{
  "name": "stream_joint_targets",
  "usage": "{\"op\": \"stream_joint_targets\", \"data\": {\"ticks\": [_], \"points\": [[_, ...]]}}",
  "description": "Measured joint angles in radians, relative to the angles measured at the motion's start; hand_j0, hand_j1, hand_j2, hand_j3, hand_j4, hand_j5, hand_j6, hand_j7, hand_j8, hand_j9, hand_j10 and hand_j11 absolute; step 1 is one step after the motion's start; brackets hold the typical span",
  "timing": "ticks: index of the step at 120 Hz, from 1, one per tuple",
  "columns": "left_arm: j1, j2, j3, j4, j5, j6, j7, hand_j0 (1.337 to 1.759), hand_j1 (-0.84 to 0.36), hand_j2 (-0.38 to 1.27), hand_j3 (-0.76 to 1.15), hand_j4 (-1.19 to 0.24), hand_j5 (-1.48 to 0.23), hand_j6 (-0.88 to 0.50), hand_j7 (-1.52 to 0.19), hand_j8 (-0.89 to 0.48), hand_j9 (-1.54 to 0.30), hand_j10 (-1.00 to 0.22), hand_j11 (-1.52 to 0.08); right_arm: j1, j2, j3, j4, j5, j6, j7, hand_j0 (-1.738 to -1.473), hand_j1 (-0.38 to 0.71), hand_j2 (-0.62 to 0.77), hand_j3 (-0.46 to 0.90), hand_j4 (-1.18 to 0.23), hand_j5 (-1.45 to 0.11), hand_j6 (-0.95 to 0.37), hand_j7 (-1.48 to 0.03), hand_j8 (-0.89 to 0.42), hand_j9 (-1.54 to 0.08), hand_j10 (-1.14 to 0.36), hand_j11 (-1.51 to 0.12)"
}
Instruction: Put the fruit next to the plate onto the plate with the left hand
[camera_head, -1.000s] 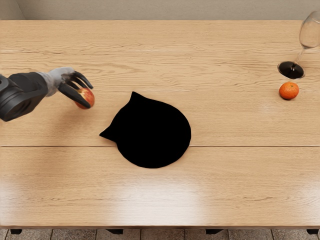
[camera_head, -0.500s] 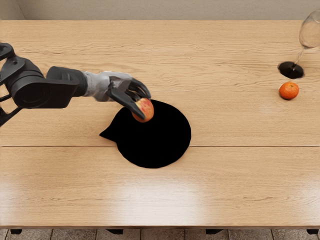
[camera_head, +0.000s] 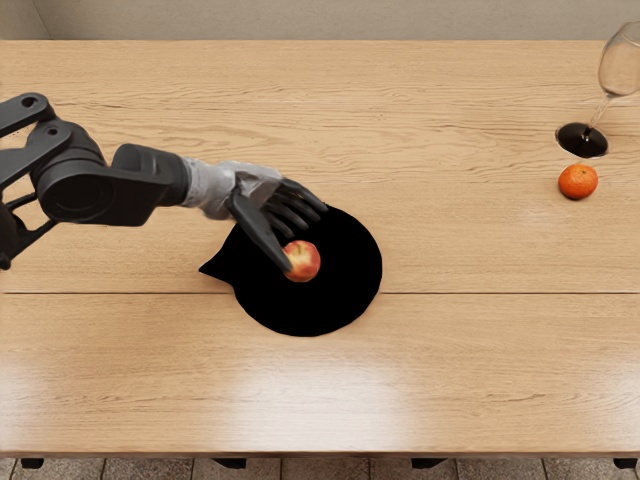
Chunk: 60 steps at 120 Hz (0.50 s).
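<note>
A red-yellow apple (camera_head: 303, 260) lies on the flat black plate (camera_head: 340, 285) near the plate's middle. My left hand (camera_head: 298, 228) hovers over the plate's upper left part, its arm reaching in from the picture's left edge. The fingers (camera_head: 305, 205) are spread and point away from the apple. Only the thumb tip lies against the apple's left side. The hand holds nothing. My right arm is out of view.
An orange (camera_head: 577, 181) lies at the table's far right. Just behind it stands a tilted wine glass (camera_head: 618, 62) on a dark foot (camera_head: 582, 140). The table's front edge runs along the bottom of the picture.
The left hand carried the apple from left of the plate rightward over it, lowered it, and spread its fingers. The apple now rests on the plate.
</note>
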<state>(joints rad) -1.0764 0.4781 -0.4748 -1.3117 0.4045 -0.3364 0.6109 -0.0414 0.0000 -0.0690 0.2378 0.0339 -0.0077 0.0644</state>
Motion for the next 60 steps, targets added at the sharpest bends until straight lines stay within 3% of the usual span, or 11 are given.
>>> {"op": "stream_joint_targets", "data": {"ticks": [22,42,60], "points": [[0.005,0.079,-0.156,0.000,-0.059,-0.187,0.000,1.657,0.21,0.06,0.00,-0.14,-0.20,-0.10,-0.19,-0.09,-0.19,-0.11,-0.19,0.000,0.000,0.000,0.000,0.000,0.000,0.000,-1.658,-0.34,0.00,0.00,-0.01,-0.01,-0.01,-0.01,-0.01,-0.01,-0.01,-0.01],[0.027,0.271,-0.219,0.001,-0.323,-0.257,0.000,1.658,0.28,0.03,0.00,-0.07,-0.10,-0.05,-0.09,-0.05,-0.09,-0.06,-0.09,0.000,0.000,0.000,0.000,0.000,0.000,0.000,-1.658,-0.34,0.00,0.00,-0.01,-0.01,-0.01,-0.01,-0.01,-0.01,-0.01,-0.01],[0.181,0.398,-0.229,0.005,-0.569,-0.271,0.000,1.658,0.31,0.01,0.00,-0.04,-0.05,-0.03,-0.05,-0.03,-0.05,-0.03,-0.05,0.000,0.000,0.000,0.000,0.000,0.000,0.000,-1.658,-0.34,0.00,0.00,-0.01,-0.01,-0.01,-0.01,-0.01,-0.01,-0.01,-0.01]]}}
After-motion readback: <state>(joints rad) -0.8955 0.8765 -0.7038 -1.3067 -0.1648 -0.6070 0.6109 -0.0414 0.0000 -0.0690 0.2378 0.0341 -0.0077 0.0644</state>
